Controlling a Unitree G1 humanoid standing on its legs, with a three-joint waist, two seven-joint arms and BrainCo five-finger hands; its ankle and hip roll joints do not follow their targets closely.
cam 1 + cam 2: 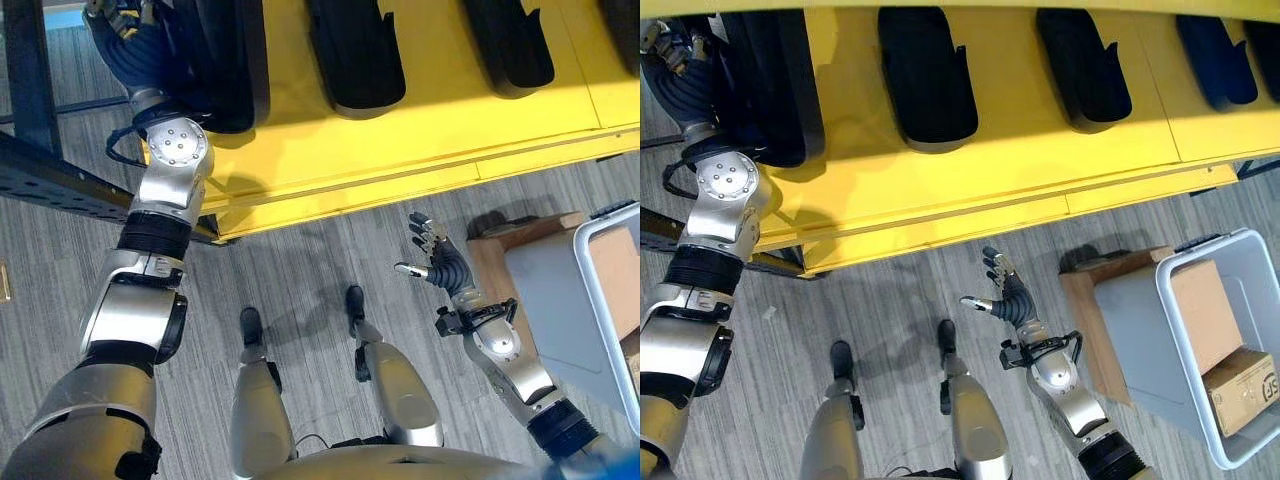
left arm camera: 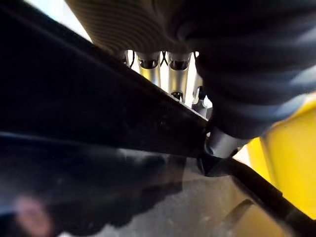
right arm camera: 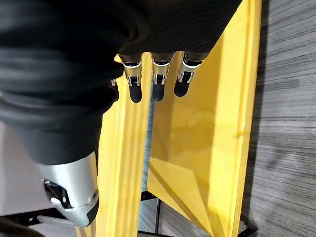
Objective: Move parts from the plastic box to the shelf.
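The yellow shelf (image 1: pixel 420 130) carries a row of long black parts (image 1: pixel 355 50), (image 1: pixel 1080 60). My left hand (image 1: pixel 118 22) is raised to the shelf's left end, against the leftmost black part (image 1: pixel 215 60). In the left wrist view that part's black edge (image 2: pixel 98 113) hides the ends of the fingers (image 2: pixel 158 69). My right hand (image 1: pixel 1012 298) hangs open and empty over the floor, left of the grey plastic box (image 1: pixel 1140 330). Its fingers (image 3: pixel 158 84) are straight, with the yellow shelf (image 3: pixel 197 123) beyond them.
The plastic box holds cardboard boxes (image 1: pixel 1240 375) and leans on a brown wooden block (image 1: pixel 1080 295) at the right. A dark steel beam (image 1: pixel 50 180) runs under the shelf at the left. Grey carpet (image 1: pixel 320 250) lies between shelf and box.
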